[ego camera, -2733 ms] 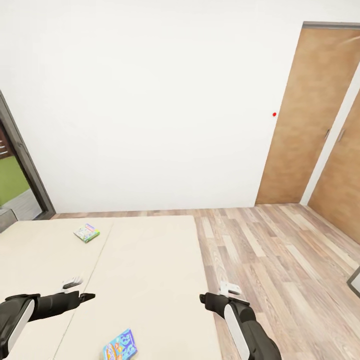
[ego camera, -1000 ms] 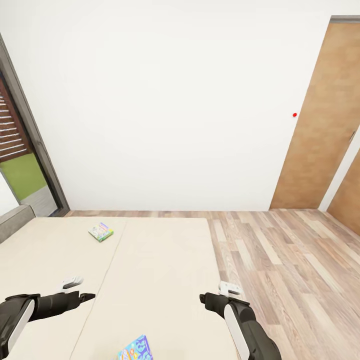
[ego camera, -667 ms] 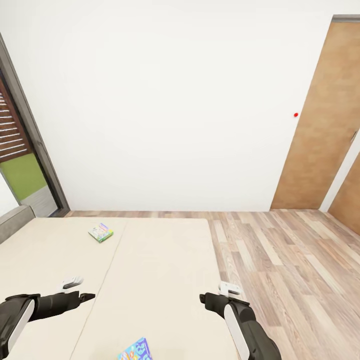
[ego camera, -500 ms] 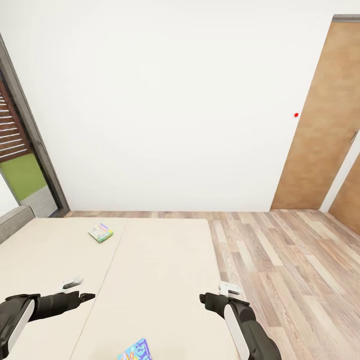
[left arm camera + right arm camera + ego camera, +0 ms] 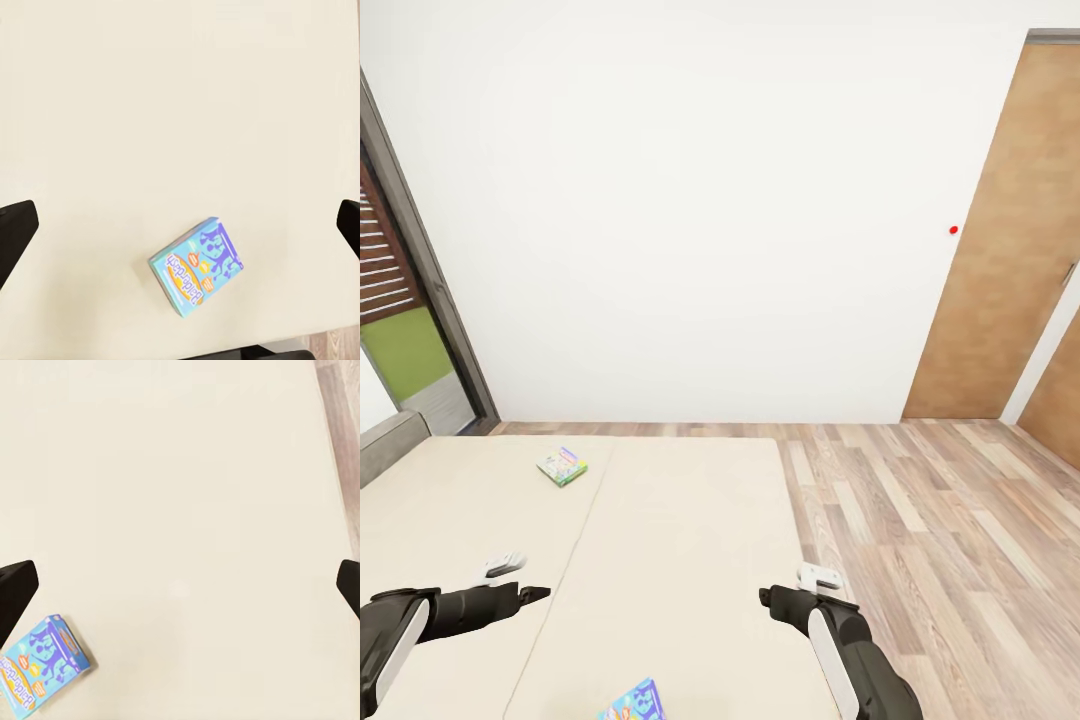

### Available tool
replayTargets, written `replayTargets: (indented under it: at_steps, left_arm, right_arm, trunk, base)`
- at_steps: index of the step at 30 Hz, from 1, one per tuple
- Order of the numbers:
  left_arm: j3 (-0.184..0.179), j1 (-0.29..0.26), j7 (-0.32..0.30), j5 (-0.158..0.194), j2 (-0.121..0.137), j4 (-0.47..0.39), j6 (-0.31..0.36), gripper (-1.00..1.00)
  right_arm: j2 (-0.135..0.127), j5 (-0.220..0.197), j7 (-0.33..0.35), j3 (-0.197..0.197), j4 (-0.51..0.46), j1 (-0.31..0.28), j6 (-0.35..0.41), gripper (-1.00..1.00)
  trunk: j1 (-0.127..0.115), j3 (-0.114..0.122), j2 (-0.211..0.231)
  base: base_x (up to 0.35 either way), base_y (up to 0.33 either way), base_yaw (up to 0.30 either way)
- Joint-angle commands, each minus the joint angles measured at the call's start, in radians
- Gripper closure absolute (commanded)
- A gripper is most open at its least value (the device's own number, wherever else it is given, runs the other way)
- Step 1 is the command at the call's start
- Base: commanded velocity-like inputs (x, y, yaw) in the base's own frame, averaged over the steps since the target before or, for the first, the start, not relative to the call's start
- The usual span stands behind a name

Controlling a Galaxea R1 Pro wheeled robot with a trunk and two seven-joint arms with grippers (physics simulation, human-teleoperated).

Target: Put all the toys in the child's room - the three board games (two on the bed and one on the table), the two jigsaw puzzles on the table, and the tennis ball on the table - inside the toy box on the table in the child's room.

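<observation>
With both end effectors wide and empty, the left end effector [image 5: 520,580] should drop squarely over the blue board game [image 5: 196,266] lying flat on the bed [image 5: 680,540].

Bed [image 5: 680,540] with two board games [image 5: 562,466]

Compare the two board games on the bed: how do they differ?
The blue board game lies near the robot, between the arms at the head view's bottom edge; the green-bordered board game lies far up the bed. One is mostly blue, the other multicoloured with a green edge. Both lie flat and untouched.
</observation>
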Motion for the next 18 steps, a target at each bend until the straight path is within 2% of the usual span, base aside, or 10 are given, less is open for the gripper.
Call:
replayTargets:
  at_steps: [1,10,18]
  left_arm:
    - [0.001,-0.001,0.000,0.007,0.000,0.000,0.008,-1.00]
    - [0.001,-0.001,0.001,0.007,0.000,0.000,0.008,-1.00]
    - [0.000,-0.001,0.001,0.006,0.000,0.000,0.008,-1.00]
  right_arm:
    - [0.000,-0.010,-0.009,0.001,-0.001,-0.001,0.003,-1.00]
    - [0.000,-0.011,-0.009,0.001,-0.001,-0.001,0.003,-1.00]
    - [0.000,-0.011,-0.009,0.001,-0.001,-0.001,0.003,-1.00]
  trunk:
    - [0.000,-0.002,-0.002]
    - [0.000,-0.002,-0.002]
    - [0.000,-0.002,-0.002]
  base:
    - [0.009,0.015,0.000]
    - [0.009,0.006,0.000]
    - [0.081,0.001,0.000]
